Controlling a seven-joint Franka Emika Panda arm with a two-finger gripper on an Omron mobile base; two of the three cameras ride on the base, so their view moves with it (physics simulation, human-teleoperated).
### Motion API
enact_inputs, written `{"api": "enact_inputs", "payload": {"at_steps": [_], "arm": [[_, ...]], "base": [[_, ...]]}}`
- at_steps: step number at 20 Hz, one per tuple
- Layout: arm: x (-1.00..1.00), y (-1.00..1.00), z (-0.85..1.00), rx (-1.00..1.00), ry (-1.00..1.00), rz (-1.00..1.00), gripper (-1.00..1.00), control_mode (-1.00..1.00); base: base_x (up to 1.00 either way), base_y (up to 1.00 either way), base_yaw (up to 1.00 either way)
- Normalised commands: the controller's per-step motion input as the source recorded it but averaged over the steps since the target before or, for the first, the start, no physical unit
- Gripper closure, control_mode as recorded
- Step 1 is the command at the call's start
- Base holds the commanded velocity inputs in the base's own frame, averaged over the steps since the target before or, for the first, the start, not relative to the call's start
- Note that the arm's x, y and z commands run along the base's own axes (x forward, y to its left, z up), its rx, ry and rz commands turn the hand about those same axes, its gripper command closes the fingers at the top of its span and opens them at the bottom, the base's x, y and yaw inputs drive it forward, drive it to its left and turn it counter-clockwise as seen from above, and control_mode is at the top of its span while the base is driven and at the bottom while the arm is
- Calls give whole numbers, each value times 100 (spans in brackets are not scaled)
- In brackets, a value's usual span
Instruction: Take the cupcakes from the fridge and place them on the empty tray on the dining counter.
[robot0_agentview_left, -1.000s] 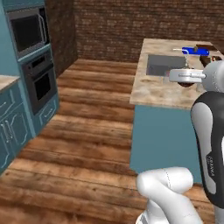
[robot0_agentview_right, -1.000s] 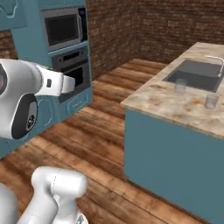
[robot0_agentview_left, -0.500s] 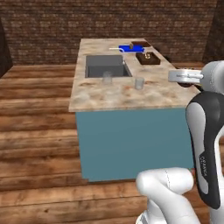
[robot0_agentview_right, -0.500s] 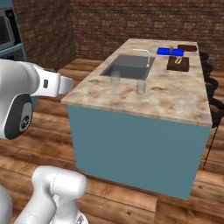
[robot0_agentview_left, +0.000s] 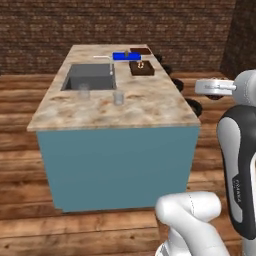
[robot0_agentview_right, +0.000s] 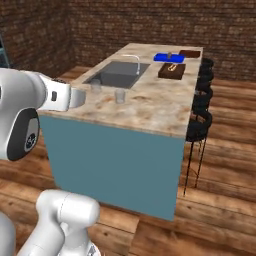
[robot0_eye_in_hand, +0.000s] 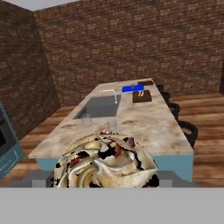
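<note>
A cupcake (robot0_eye_in_hand: 105, 164) with swirled cream frosting and dark brown bits sits right in front of the hand camera, between my gripper's jaws, which are shut on it and mostly hidden behind it. My hand (robot0_agentview_left: 214, 89) hangs in the air off the near right corner of the dining counter (robot0_agentview_left: 150, 102), short of its edge. The flat reddish-brown tray (robot0_agentview_left: 140, 51) lies at the counter's far end; it also shows in the right base view (robot0_agentview_right: 190, 53) and the hand view (robot0_eye_in_hand: 145, 83). The fridge is out of view.
A bright blue board (robot0_agentview_left: 126, 56) and a deep dark-wood box tray (robot0_agentview_left: 141, 68) lie just before the tray. A sink (robot0_agentview_left: 90, 77) with a tap and two glasses (robot0_agentview_left: 118, 97) take the counter's left half. Black stools (robot0_agentview_right: 200, 120) line its right side.
The whole picture has swung from the oven wall round to the dining counter, which now faces me squarely and closer: the base has moved. The cupcake stays in the grip.
</note>
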Motion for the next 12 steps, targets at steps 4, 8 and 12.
{"api": "enact_inputs", "payload": {"at_steps": [4,8,12], "arm": [[0,0,0,0,0,0,100,100],[0,0,0,0,0,0,100,100],[0,0,0,0,0,0,100,100]], "base": [[47,-100,2],[69,-100,0],[66,-100,0]]}}
